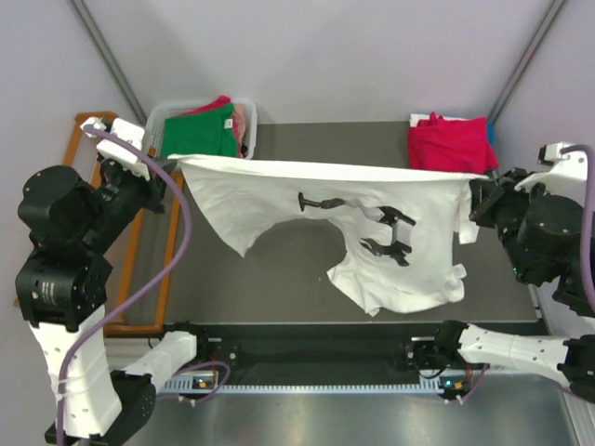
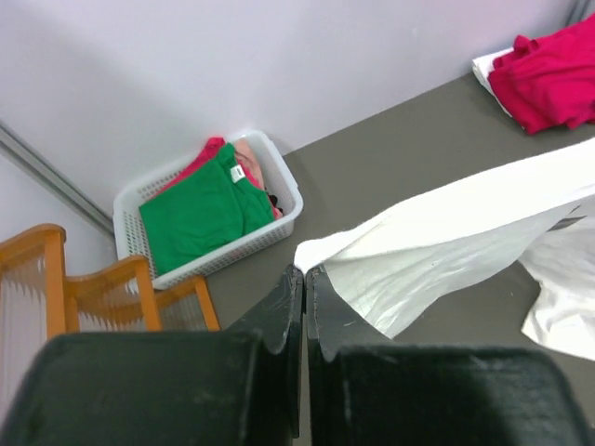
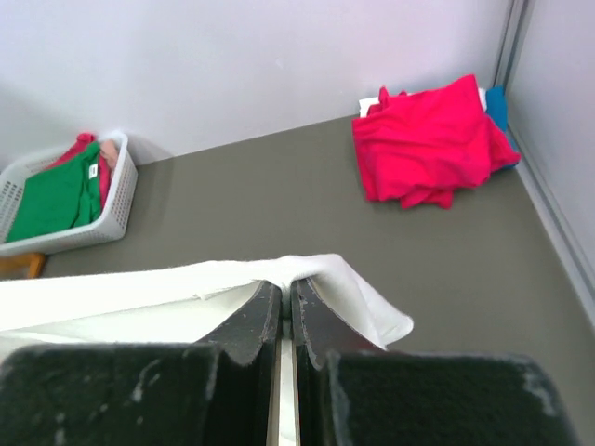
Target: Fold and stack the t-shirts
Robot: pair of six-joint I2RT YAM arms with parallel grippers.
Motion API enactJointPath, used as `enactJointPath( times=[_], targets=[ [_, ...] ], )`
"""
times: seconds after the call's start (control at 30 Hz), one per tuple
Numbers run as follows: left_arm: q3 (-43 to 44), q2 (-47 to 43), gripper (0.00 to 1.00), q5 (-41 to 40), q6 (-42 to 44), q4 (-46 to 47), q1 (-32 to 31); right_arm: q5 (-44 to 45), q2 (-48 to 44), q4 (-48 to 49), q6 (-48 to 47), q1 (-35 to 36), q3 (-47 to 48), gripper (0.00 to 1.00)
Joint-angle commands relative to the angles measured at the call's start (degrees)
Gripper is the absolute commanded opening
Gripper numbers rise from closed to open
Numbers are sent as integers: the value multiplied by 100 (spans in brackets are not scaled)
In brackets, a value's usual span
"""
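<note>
The white t-shirt (image 1: 279, 209) is stretched between the two arms, its long axis running left to right across the middle of the surface (image 1: 270, 288). Its upper edge is pulled into a nearly straight line, and the rest sags in uneven folds toward the near side, lowest at the right. The left end effector (image 1: 173, 169) is closed, and the wrist view shows its tips (image 2: 305, 275) pinching the shirt's left corner (image 2: 321, 249). The right end effector (image 1: 476, 193) is also closed, and the cloth's right end (image 3: 325, 279) is clamped and draped over its tips (image 3: 285, 290). Black shapes (image 1: 383, 234) are printed on the white cloth, but no letters can be made out. Which edge of the garment is held cannot be told. At the far left corner stands a white slatted basket (image 1: 249, 128) with a folded bright green t-shirt (image 1: 197, 136) on top, its collar toward the far right of the basket. A small white tag (image 2: 237, 173) sits at that collar, and its writing is too small to read. Pinkish red cloth (image 1: 219, 102) shows behind the green one. At the far right corner lies a stack with a crimson t-shirt on top and white and blue cloth under it, well apart from the basket. An orange wooden rack (image 1: 170, 251) stands by the left arm.
</note>
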Motion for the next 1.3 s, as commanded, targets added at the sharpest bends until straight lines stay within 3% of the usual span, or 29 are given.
enactJointPath(
  times=[0.0, 0.33, 0.47, 0.6, 0.77, 0.9, 1.0, 1.07, 1.17, 1.27],
  targets=[
    [288, -47, 0, -405, 159, -314, 96, 964, 146, 92, -1056, -16, 618, 0],
    [1062, -145, 0, -528, 256, -253, 88, 1070, 191, 910, -2052, -16, 891, 0],
    [904, -145, 0, -511, 247, -59, 96, 1113, 330, 1183, -2404, -7, 768, 0],
    [553, -232, 0, -458, 141, 28, 96, 1105, 454, 772, -1958, -16, 646, 0],
    [-70, -198, 0, -949, 45, 257, 96, 1394, 472, 840, -1877, -7, 162, 0],
    [-81, 83, 0, -994, 45, 354, 96, 1535, 630, 1043, -2210, -95, 222, 0],
    [366, 609, 0, -1160, 27, 75, 96, 1264, 762, 1025, -2263, -323, 416, 0],
    [430, 969, 0, -1466, 27, 11, 96, 694, 963, 921, -2299, -892, 434, 0],
    [-113, 1225, 0, -1530, 45, 186, 96, -1044, 1262, 857, -2010, -2342, 321, 0],
    [-501, 1445, 0, -1609, -43, 634, 96, -1461, 1603, 1130, -1896, -2651, 82, 0]
  ],
)
